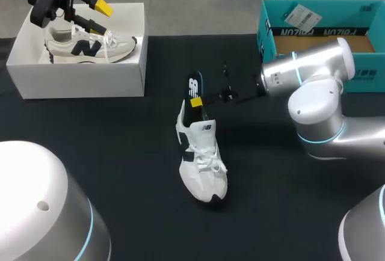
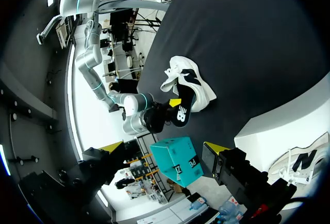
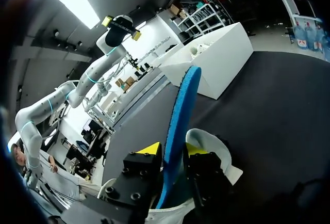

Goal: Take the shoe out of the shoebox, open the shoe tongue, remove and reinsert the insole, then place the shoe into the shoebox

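Overhead, shoe (image 1: 203, 165) lies at the table's (image 1: 120, 153) centre, shoebox (image 1: 78, 80) at its far-left corner; right gripper (image 1: 196, 101) holds insole (image 1: 194, 89) upright at the heel.
Left wrist: left gripper (image 2: 161, 149) spread wide, empty, over the shoebox.
Right wrist: jaws clamp the insole, lower end seemingly inside the shoe.
Insole step in hand; next needs toe-first reseating.

The flat table top (image 1: 120, 153) is plain black, and the low mesh sneaker (image 1: 203, 165) in its middle is white with white laces and black side panels. Its thin foam insole (image 3: 183, 105) is bright blue on one face and black with a white logo on the other. The cardboard shoebox (image 1: 84, 80) at the far left is plain white and the low sneaker (image 1: 90, 46) in it cream with a navy letter. The cardboard box (image 1: 319, 17) at the far right is teal with a brown inside, the left gripper (image 2: 161, 147) and right gripper (image 3: 172, 149) black with yellow tips, and the right arm (image 1: 319, 68) silver with cyan rings.
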Available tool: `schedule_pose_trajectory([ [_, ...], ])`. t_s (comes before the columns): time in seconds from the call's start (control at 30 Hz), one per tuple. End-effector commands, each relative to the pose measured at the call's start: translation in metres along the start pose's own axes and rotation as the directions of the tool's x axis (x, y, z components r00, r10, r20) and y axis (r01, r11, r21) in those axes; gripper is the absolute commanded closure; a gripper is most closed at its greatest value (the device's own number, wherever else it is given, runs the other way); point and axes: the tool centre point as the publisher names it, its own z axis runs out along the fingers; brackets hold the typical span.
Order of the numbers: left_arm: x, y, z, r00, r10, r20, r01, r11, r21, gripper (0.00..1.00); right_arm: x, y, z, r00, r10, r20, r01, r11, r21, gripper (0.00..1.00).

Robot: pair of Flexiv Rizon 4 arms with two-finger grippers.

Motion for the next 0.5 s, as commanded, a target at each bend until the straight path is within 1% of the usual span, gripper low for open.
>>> schedule_pose_trajectory([
  [0.03, 0.0, 0.0, 0.0, 1.0, 0.001, -0.004, -0.001, 1.0, 0.001, 0.0, -0.004, 0.005, 0.001, 1.0, 0.003, 0.002, -0.003, 1.0, 0.028, 0.87],
  [0.07, 0.0, 0.0, 0.0, 1.0, 0.001, -0.004, -0.001, 1.0, 0.001, 0.0, -0.005, 0.004, 0.001, 1.0, 0.012, 0.004, -0.012, 1.0, 0.026, 1.0],
  [0.3, 0.0, 0.0, 0.0, 1.0, 0.001, -0.004, -0.001, 1.0, 0.001, 0.0, -0.009, -0.008, 0.007, 0.999, 0.038, -0.036, -0.038, 0.999, 0.017, 1.0],
  [0.4, 0.0, 0.0, 0.0, 1.0, 0.001, -0.004, -0.001, 1.0, 0.001, 0.0, -0.009, -0.014, 0.011, 0.997, 0.054, -0.051, -0.052, 0.998, 0.035, 1.0],
  [0.5, 0.0, 0.0, 0.0, 1.0, 0.001, -0.004, -0.001, 1.0, 0.001, 0.0, -0.005, -0.02, 0.014, 0.996, 0.068, -0.056, -0.065, 0.997, 0.05, 1.0],
])
